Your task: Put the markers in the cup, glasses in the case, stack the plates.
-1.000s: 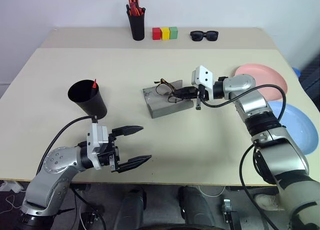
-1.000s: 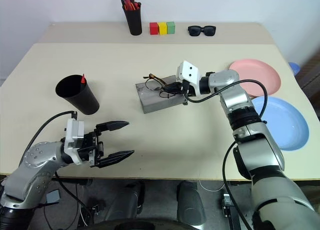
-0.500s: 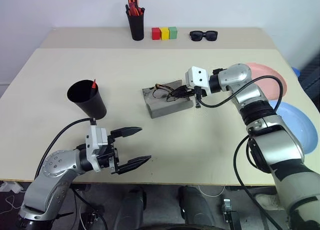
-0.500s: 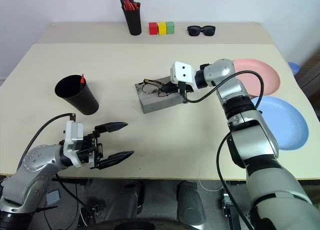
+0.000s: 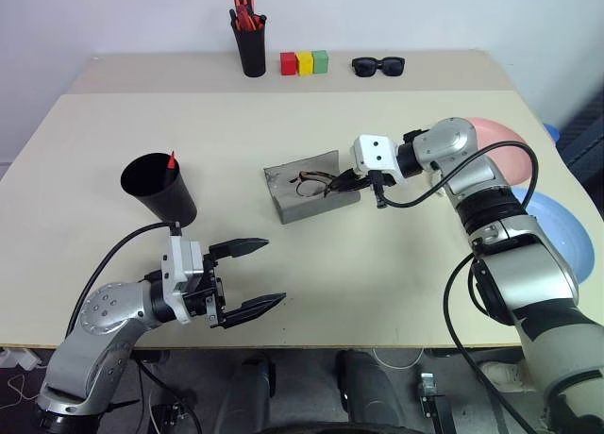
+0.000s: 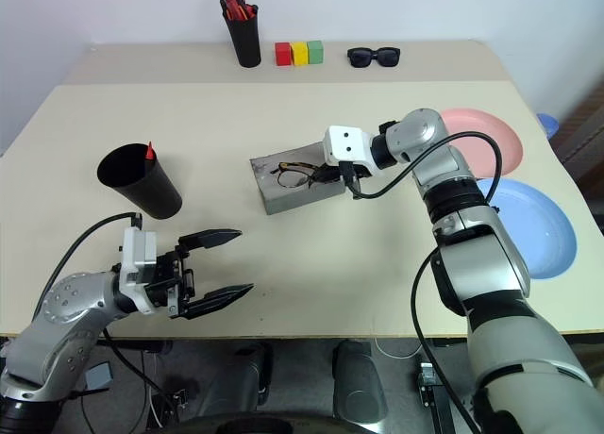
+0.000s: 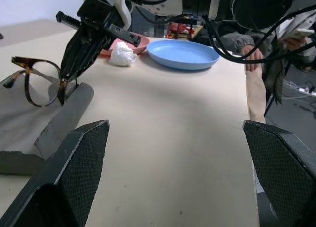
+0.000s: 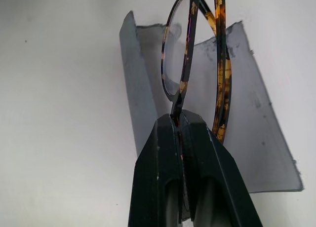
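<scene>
Beige bench (image 5: pixel 396 264): thin tortoiseshell glasses (image 6: pixel 294 175) hanging over open grey case (image 6: pixel 283 196), right claw (image 8: pixel 178 119) pinching the frame (left claw (image 5: pixel 260 275) spread wide); red-capped marker (image 5: pixel 172 160) in black cup (image 5: pixel 159 187).

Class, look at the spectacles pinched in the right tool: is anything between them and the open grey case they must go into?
Nothing visible does. The right tool grips the glasses by the frame, directly over the open case, whose grey lining is bare beneath them. The lid stands up behind, not across the opening.
</scene>
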{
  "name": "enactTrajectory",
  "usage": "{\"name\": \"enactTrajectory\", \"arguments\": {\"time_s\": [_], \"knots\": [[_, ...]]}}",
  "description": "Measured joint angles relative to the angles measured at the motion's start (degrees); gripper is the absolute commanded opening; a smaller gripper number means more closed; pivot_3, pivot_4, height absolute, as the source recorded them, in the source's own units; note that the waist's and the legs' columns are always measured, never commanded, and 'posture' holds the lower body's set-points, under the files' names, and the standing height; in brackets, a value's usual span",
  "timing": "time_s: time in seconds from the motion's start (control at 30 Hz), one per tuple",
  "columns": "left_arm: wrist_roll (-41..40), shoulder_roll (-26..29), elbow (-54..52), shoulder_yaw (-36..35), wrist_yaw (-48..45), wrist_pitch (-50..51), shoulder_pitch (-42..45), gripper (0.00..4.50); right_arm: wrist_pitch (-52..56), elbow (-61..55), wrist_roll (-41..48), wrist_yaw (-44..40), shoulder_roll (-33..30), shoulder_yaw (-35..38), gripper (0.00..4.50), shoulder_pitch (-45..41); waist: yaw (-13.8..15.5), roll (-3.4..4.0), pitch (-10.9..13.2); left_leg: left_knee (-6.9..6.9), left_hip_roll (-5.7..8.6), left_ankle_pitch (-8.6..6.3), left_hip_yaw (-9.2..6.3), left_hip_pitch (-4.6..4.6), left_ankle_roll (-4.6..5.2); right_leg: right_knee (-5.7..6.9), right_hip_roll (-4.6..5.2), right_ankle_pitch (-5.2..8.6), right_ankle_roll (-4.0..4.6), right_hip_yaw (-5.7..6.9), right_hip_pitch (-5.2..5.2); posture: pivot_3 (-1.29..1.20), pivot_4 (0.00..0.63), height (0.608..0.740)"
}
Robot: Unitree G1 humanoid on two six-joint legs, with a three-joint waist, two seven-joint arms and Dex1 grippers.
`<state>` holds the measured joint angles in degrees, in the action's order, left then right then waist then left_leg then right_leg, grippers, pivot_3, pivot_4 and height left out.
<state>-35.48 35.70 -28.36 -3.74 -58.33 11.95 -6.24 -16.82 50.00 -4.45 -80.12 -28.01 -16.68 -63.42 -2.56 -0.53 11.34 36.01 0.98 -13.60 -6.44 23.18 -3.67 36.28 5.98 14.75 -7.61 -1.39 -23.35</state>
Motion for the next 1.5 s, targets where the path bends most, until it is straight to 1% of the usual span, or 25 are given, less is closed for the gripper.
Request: {"name": "enactTrajectory", "arguments": {"time_s": [0.2,0.23,0.3,0.37,0.47,0.5,0.53,0.57,0.6,0.63,0.7,0.8,0.93,1.0,1.07,1.13,1.23,1.3,1.33,1.4,1.5], "knots": [[0.0,0.0,0.0,0.0,0.6,0.0,-0.4,4.50,0.1,0.2,-0.5,0.3,0.7,0.0,4.10,0.2,0.0,0.00,0.0,0.00,0.00,0.00,0.00,0.00,0.00,0.01,0.00,0.00,0.00,0.00,0.00,0.00,0.150,0.740],[0.0,0.0,0.0,0.0,0.8,0.0,-0.5,4.50,0.1,0.2,-0.5,0.7,0.8,0.1,4.46,0.3,0.0,0.00,0.0,0.00,0.00,0.00,0.00,0.00,0.00,0.01,0.00,0.00,0.00,0.00,0.00,0.00,0.150,0.740],[0.0,0.0,-0.1,0.0,1.1,0.0,-0.9,4.50,0.7,0.2,-0.1,2.3,1.3,0.7,4.46,0.6,0.0,0.00,0.0,0.00,0.00,0.00,0.00,0.00,0.00,0.02,0.00,0.00,0.00,-0.01,0.00,0.00,0.150,0.740],[0.0,-0.2,-0.1,0.0,2.0,0.1,-0.7,4.50,4.9,-1.4,2.9,2.7,1.7,3.4,4.46,1.7,0.0,0.00,0.0,0.00,0.00,0.00,0.00,0.00,0.00,0.03,0.00,0.00,0.00,-0.01,0.00,0.00,0.150,0.740],[-0.2,-1.3,-0.1,-0.2,4.8,1.0,0.5,4.50,14.2,-10.1,9.5,2.0,0.7,8.2,4.46,5.1,0.5,0.00,0.0,0.03,0.00,0.00,-0.04,0.02,0.00,0.02,0.01,0.00,0.00,0.00,0.02,0.00,0.150,0.740],[-0.1,-1.8,0.0,-0.3,5.9,1.3,1.2,4.24,17.1,-13.9,11.4,1.8,-0.4,9.3,4.49,6.8,0.7,0.00,0.0,0.04,0.00,0.00,-0.05,0.02,0.00,0.02,0.00,0.00,0.00,0.00,0.03,0.00,0.150,0.740],[-0.1,-2.4,0.1,-0.3,6.9,1.6,2.2,3.94,19.9,-17.7,13.0,2.0,-1.6,10.6,4.50,8.9,1.0,-0.01,0.0,0.05,0.00,0.00,-0.06,0.02,0.00,0.01,0.01,0.00,0.00,0.01,0.04,0.00,0.150,0.740],[-0.8,-3.3,0.4,-0.4,8.6,2.8,4.1,3.66,23.8,-24.0,15.1,2.7,-3.7,12.8,4.50,13.0,1.7,-0.02,0.0,0.07,0.01,0.00,-0.08,0.02,0.00,-0.01,0.00,0.00,0.00,0.02,0.07,0.00,0.150,0.740],[-2.3,-3.7,0.9,-1.1,9.9,4.5,5.4,3.21,27.2,-29.3,16.8,3.8,-5.2,14.5,4.50,16.7,2.0,-0.02,0.0,0.11,0.01,0.00,-0.17,0.04,0.00,0.00,0.00,0.00,-0.01,0.08,0.11,0.00,0.150,0.740],[-3.7,-3.8,1.7,-1.5,11.0,6.4,7.0,2.69,30.8,-35.4,18.4,5.6,-6.6,16.2,4.50,21.3,2.1,-0.01,0.0,0.11,0.02,0.00,-0.17,0.05,0.00,0.01,0.01,0.00,-0.01,0.08,0.11,0.00,0.150,0.740],[-4.0,-4.3,2.9,-2.0,12.8,8.0,9.6,1.60,36.5,-44.4,20.4,9.6,-7.9,18.8,4.50,28.9,1.9,0.01,0.0,0.13,0.03,0.00,-0.14,0.04,0.00,0.01,0.01,-0.01,-0.01,0.06,0.11,0.00,0.150,0.740],[-3.1,-6.4,5.0,-1.5,16.2,9.1,14.6,0.04,42.7,-55.4,22.1,16.7,-8.1,22.0,4.50,38.4,1.5,0.02,0.0,0.15,0.03,0.00,-0.11,-0.02,0.00,0.10,-0.01,-0.01,-0.02,0.02,0.10,0.00,0.150,0.740],[2.9,-8.5,10.8,-0.9,23.9,10.1,24.4,0.04,45.2,-64.8,22.5,26.3,-6.1,24.5,4.50,49.9,1.8,-0.01,-0.1,0.18,0.02,0.01,-0.12,-0.07,-0.01,0.13,-0.04,-0.02,-0.03,0.02,0.18,0.00,0.150,0.740],[6.1,-8.3,12.9,0.4,26.6,12.0,28.6,0.04,45.3,-66.4,22.4,30.0,-4.6,24.9,4.50,52.9,1.8,0.00,-0.1,0.21,0.04,0.01,-0.08,-0.07,-0.01,0.10,-0.03,-0.04,-0.08,-0.03,0.19,0.00,0.150,0.740],[9.2,-7.5,15.7,2.9,28.5,16.0,33.6,0.04,44.5,-68.2,21.7,33.6,-3.8,25.1,4.50,55.8,1.8,-0.01,-0.1,0.20,0.04,0.01,-0.09,-0.05,-0.01,0.09,-0.04,-0.05,-0.10,-0.03,0.19,0.00,0.150,0.740],[11.6,-6.2,20.0,5.1,28.5,19.2,38.4,0.04,43.0,-69.2,20.7,36.6,-2.9,25.5,4.50,58.2,1.8,-0.01,-0.1,0.18,0.04,0.01,-0.10,-0.07,-0.01,0.09,-0.04,-0.05,-0.11,-0.01,0.18,0.00,0.150,0.740],[17.0,-3.5,30.2,9.4,27.6,23.8,48.2,0.04,39.9,-69.8,18.2,40.8,-2.3,25.9,4.50,61.2,1.5,-0.01,-0.1,0.16,0.04,0.01,-0.09,-0.06,-0.02,0.08,-0.05,-0.05,-0.12,-0.02,0.16,0.00,0.150,0.740],[21.1,-3.7,40.8,12.9,26.1,24.1,56.2,0.04,37.6,-70.0,16.6,42.6,-2.3,26.4,4.50,63.2,1.8,-0.05,0.0,0.17,0.05,0.03,-0.13,-0.04,-0.04,0.09,-0.06,-0.04,-0.13,0.04,0.17,0.00,0.150,0.740],[22.9,-4.0,47.0,14.2,25.1,23.6,60.4,0.04,36.7,-70.2,16.3,43.4,-2.3,26.6,4.50,64.4,1.9,-0.06,0.0,0.18,0.05,0.03,-0.13,-0.03,-0.04,0.07,-0.06,-0.04,-0.14,0.04,0.17,0.00,0.150,0.740],[25.5,-4.9,54.9,15.0,23.4,21.8,65.7,0.04,35.8,-70.3,16.1,44.3,-2.2,26.8,4.50,66.2,1.8,-0.06,0.0,0.16,0.05,0.03,-0.11,0.03,-0.05,-0.03,-0.06,-0.04,-0.18,0.03,0.17,0.00,0.150,0.740],[29.5,-9.2,67.7,17.3,20.9,16.8,73.2,0.04,34.5,-70.4,16.0,45.2,-2.2,27.2,4.50,67.9,1.8,-0.08,0.0,0.16,0.06,0.03,-0.12,0.08,-0.05,-0.06,-0.05,-0.04,-0.21,0.04,0.15,0.00,0.150,0.740]]}}
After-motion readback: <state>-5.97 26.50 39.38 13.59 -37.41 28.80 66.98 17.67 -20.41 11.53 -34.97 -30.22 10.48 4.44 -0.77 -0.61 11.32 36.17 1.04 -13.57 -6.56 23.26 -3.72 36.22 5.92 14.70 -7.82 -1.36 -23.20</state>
